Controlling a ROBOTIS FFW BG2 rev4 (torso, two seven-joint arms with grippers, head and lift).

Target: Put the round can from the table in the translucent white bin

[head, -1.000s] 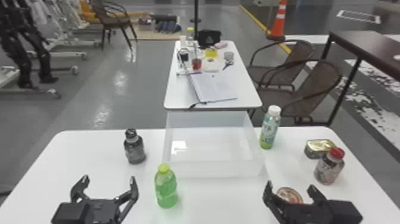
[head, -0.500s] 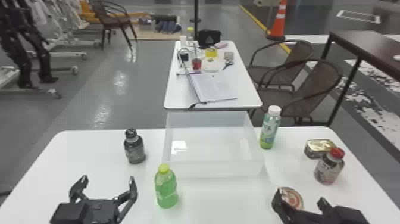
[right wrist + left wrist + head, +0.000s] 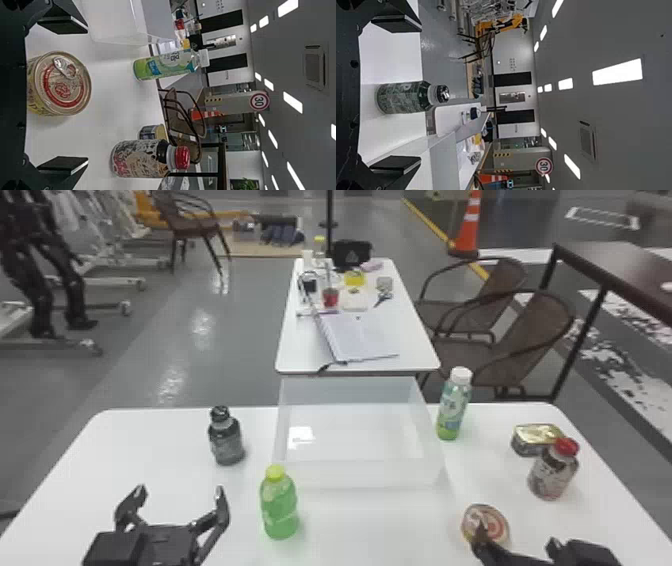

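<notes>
Risks: bin [image 3: 357,476] is sitting mid-table [image 3: 372,535], likely to be sliding or tipping if an arm is coming over too low and catching its near wall. Right gripper [image 3: 87,95] is hanging by the can with fingers spread wide, gripping nothing; left gripper [image 3: 180,491] is also standing spread, holding nothing, off by the green bottle [image 3: 279,510], so any stray drift there might be toppling that bottle. White-cap bottle [image 3: 454,405] is standing just beside the bin's right wall, at risk if the carry is swinging wide. Red-cap bottle [image 3: 552,472] is standing right of the can, so an outer finger might be brushing it on a sloppy approach. Round can [image 3: 59,83] is resting on the table, lid up, right of the bin and nearer the robot; it is lying off-centre, closer to the right gripper's bin-side finger. Closing without centring could be shoving it sideways, or that finger could be landing on the lid; a shallow grip on the curved side could be slipping mid-carry. Counts, work table only: table, one; bin, one; grippers, two, both waiting empty; bottles, four, all standing, the dark bottle [image 3: 226,440] included; cans, two, the round can plus the flat can [image 3: 532,439] sitting behind the red-cap bottle.
</notes>
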